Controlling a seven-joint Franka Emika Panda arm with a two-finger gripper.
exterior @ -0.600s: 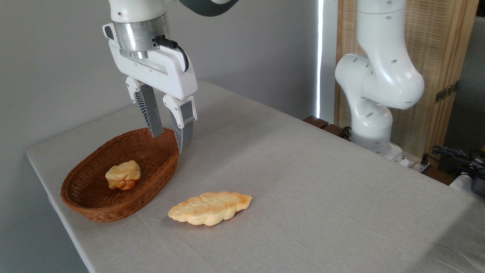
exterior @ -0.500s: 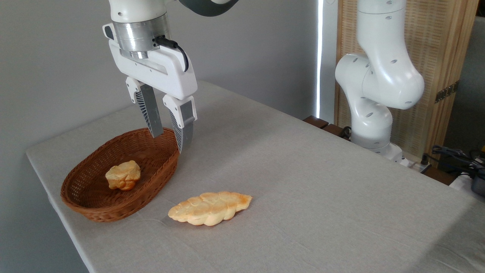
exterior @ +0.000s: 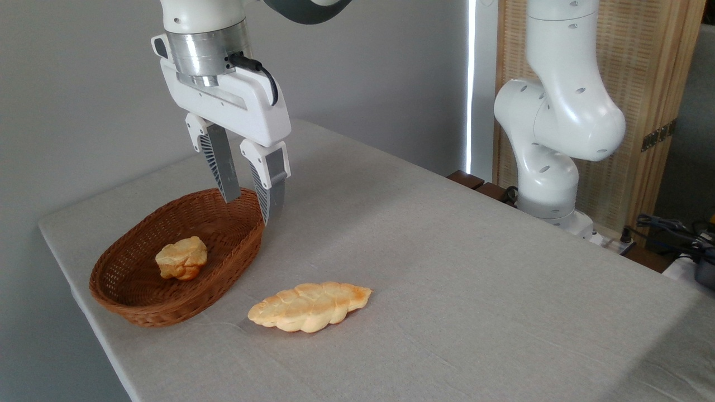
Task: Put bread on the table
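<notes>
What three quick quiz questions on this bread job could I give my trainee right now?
1. True or false: the small bun already lies on the table.
2. Which item rests directly on the cloth? A) braided loaf B) small bun C) neither
3. Fill in: the gripper hangs over the far rim of the ____, holding nothing.

Key
1. False: it sits inside the wicker basket.
2. A
3. Basket; the jaws are open.

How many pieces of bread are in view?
2: the small bread lying in the wicker basket, and the braided loaf on the table beside it. None seems hidden.
</notes>
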